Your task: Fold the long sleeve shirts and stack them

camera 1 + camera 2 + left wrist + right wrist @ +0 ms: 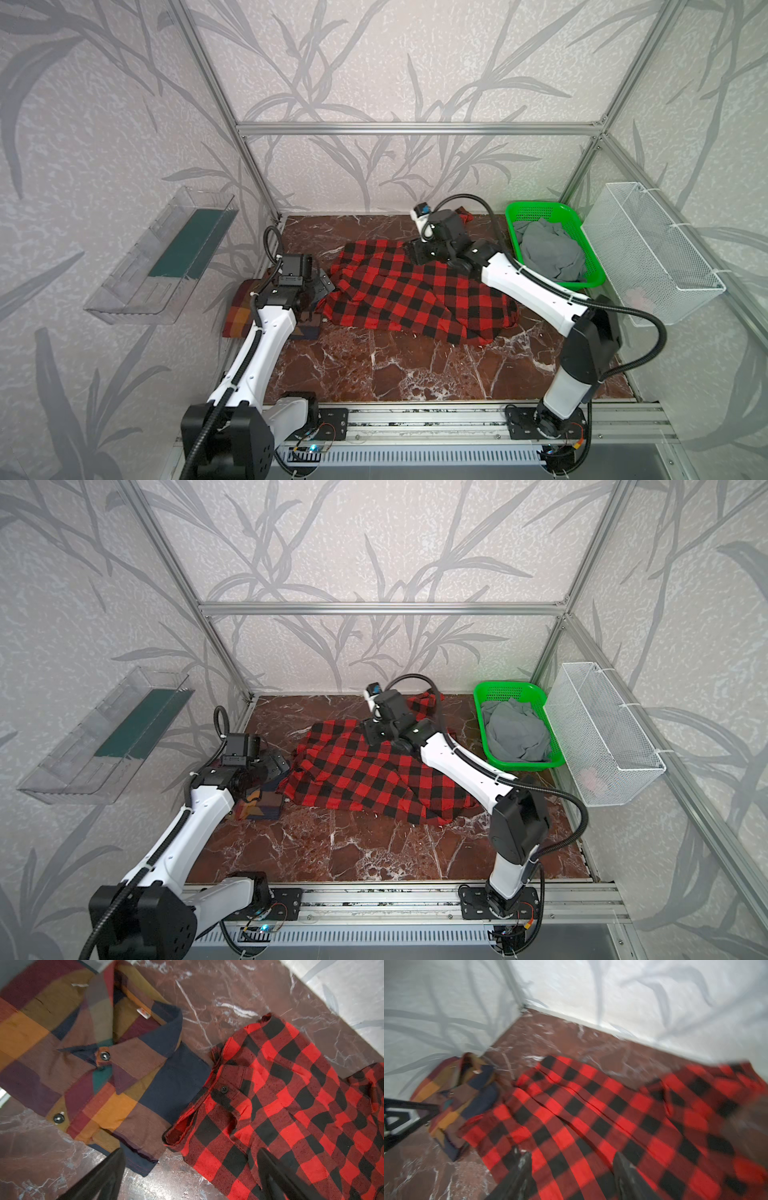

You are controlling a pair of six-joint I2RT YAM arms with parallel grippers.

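1. Red-black check shirt: unfolded and rumpled, spread across ctr of tabletop. One part reaches the far edge behind the right arm.
2. Plaid shirt: brown/orange/maroon w/ navy blocks. Folded, collar up and buttoned, per left wrist view. Pos.: left edge of tabletop, just beside the red-black check shirt. The two edges touch. Partly hidden under the left arm in both top views.
3. Left tool: released, jaws wide apart, nothing btn them. It hangs above the line where the two shirts meet.
4. Right tool: over the far side of the red-black check shirt. Right wrist view is blurred, but the fingers stand apart w/ cloth below them, not gripped: released.
5. Green basket: far right corner of tabletop, holds grey cloth.
6. White wire basket: on right wall. Clear bin: on left wall.
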